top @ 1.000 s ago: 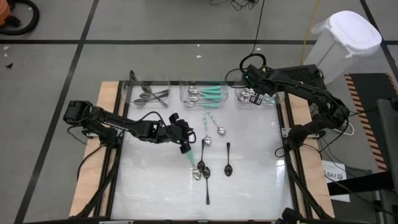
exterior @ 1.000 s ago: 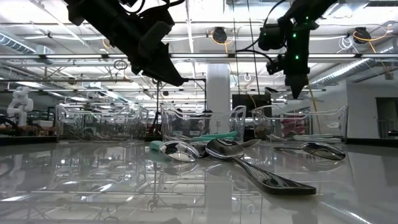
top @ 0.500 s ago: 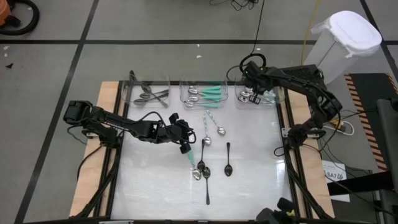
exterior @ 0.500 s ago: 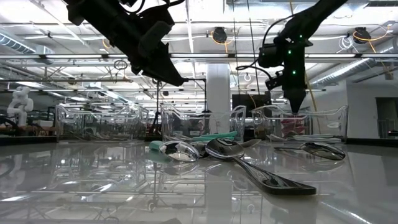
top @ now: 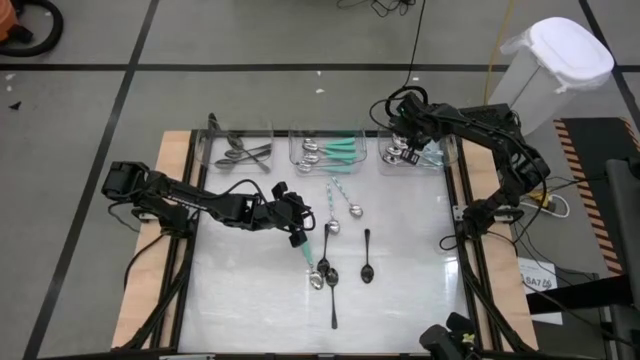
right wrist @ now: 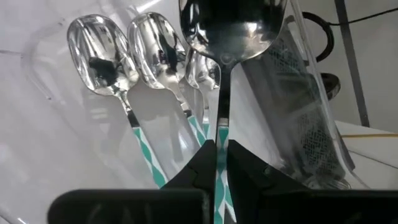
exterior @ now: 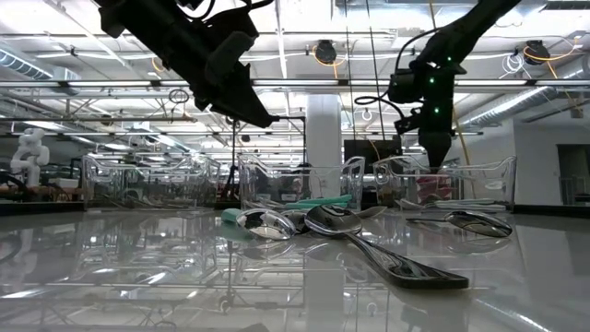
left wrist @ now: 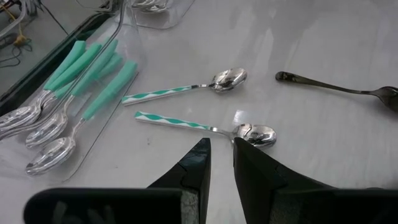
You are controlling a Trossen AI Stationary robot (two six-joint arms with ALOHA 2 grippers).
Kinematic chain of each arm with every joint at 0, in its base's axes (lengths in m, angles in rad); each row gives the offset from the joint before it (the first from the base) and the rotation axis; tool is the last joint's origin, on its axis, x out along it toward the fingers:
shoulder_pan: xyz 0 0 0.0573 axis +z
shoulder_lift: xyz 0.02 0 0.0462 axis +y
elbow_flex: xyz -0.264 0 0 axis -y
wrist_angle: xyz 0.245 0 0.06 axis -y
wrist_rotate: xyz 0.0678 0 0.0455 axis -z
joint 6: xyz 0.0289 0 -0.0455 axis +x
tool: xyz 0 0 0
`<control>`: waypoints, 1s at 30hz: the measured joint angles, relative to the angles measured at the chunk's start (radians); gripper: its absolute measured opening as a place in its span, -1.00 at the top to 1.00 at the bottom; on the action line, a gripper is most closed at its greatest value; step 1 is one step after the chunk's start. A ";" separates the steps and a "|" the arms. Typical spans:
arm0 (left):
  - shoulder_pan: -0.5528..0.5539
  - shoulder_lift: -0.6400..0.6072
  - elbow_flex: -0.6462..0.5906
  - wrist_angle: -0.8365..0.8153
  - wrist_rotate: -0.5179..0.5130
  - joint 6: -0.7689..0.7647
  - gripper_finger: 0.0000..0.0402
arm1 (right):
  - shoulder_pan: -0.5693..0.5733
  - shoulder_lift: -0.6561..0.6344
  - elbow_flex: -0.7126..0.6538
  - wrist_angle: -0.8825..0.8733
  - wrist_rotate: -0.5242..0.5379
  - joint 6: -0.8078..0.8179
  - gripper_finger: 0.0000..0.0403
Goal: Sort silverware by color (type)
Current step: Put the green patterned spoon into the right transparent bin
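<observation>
My right hand pinches a teal-and-white patterned silver spoon above the clear right-hand bin, so I'm at the drop; next I lower and release. My left hand hovers over the worktop, fingers narrowly apart and holding nothing.

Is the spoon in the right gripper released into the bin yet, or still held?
Held. The right gripper pinches the striped spoon by its handle, above the spoons lying in the right bin.
</observation>
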 joint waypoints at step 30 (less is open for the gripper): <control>0.000 0.000 0.000 0.000 0.000 0.000 0.64 | -0.005 0.000 -0.206 0.195 0.003 -0.013 0.75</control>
